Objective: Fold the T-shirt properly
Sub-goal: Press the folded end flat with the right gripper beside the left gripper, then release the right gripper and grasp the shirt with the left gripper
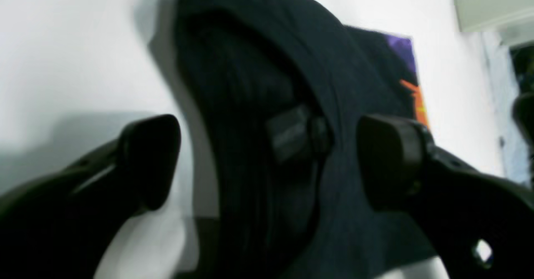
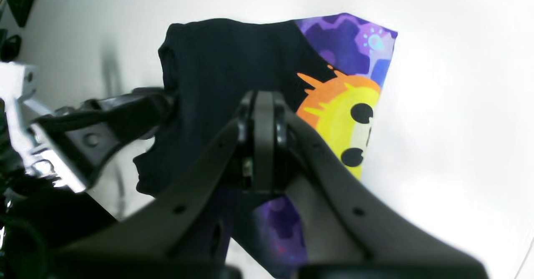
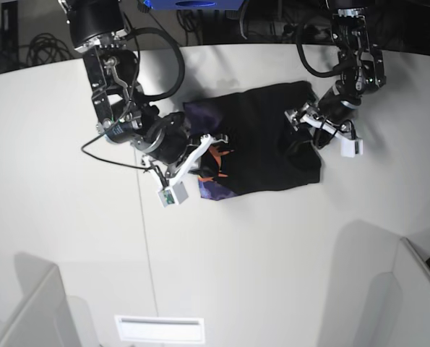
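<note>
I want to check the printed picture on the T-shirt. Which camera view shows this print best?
The right wrist view: the print on the T-shirt is large and sharp, an orange-and-yellow sun face with purple around it. The left wrist view shows mainly dark cloth, with only a small purple and orange patch of the print. The base view shows a small part beside the right claw.

The T-shirt lies on the table, toward its far edge, with an arm at each of its two ends in the base view. The right gripper sits over the T-shirt's end at that view's left, above the turned-over part, while the left gripper stands at the opposite end, one finger on each side of a raised fold there. In the right wrist view the left gripper touches the T-shirt's left edge.
</note>
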Tool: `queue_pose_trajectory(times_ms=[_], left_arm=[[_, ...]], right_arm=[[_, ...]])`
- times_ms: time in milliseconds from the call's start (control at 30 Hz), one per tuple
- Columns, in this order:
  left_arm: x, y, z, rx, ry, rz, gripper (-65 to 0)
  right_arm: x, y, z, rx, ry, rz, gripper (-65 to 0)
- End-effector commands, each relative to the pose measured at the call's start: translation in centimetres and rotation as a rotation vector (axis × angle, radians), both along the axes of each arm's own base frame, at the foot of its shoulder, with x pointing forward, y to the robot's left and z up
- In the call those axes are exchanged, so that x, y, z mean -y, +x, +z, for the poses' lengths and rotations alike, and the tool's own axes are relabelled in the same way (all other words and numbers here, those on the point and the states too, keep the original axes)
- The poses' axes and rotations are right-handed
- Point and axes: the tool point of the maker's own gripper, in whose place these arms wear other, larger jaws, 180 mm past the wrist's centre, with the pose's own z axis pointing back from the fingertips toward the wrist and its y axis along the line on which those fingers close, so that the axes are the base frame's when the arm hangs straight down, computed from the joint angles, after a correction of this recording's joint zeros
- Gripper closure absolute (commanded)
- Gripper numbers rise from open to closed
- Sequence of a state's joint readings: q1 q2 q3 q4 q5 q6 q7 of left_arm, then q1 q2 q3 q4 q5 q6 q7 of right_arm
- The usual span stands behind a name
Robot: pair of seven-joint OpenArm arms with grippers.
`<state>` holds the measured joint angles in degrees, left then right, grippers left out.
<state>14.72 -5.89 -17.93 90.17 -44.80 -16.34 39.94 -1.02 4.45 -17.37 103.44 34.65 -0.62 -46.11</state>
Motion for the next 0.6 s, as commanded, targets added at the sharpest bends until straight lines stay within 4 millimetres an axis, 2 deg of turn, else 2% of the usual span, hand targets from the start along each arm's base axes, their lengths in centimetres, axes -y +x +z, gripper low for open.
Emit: queue_pose_trajectory(times_ms=[0, 100, 233, 367, 433, 467, 567], left_arm=[[0.3, -0.6, -0.7, -0.033, 0.001, 0.001, -63.0], [1.0, -0.3, -1.2, -0.045, -0.017, 0.000, -53.3], [2.9, -0.3, -2.3, -0.094, -0.037, -0.067, -38.0], [3.2, -0.1, -2.6, -0.109, -0.043, -0.081, -16.6], [3.3, -0.1, -2.5, -0.108, -0.043, -0.082, -4.1], [3.2, -0.1, -2.6, -0.109, -0.042, -0.084, 0.0], [2.7, 0.0, -2.5, -0.108, -0.024, -0.090, 0.0]], right_arm=[[0.4, 0.8, 1.3, 0.044, 0.023, -0.024, 0.0], [1.3, 0.9, 1.0, 0.035, 0.024, -0.053, 0.0], [1.4, 1.0, 1.0, 0.035, 0.022, -0.055, 0.0], [3.0, 1.2, 0.6, 0.025, 0.021, -0.109, 0.0], [4.4, 1.5, 0.4, 0.020, 0.020, -0.151, 0.0], [5.1, 1.8, 0.4, 0.020, 0.020, -0.175, 0.0], [7.6, 1.8, -0.2, 0.005, 0.013, -0.247, 0.0]])
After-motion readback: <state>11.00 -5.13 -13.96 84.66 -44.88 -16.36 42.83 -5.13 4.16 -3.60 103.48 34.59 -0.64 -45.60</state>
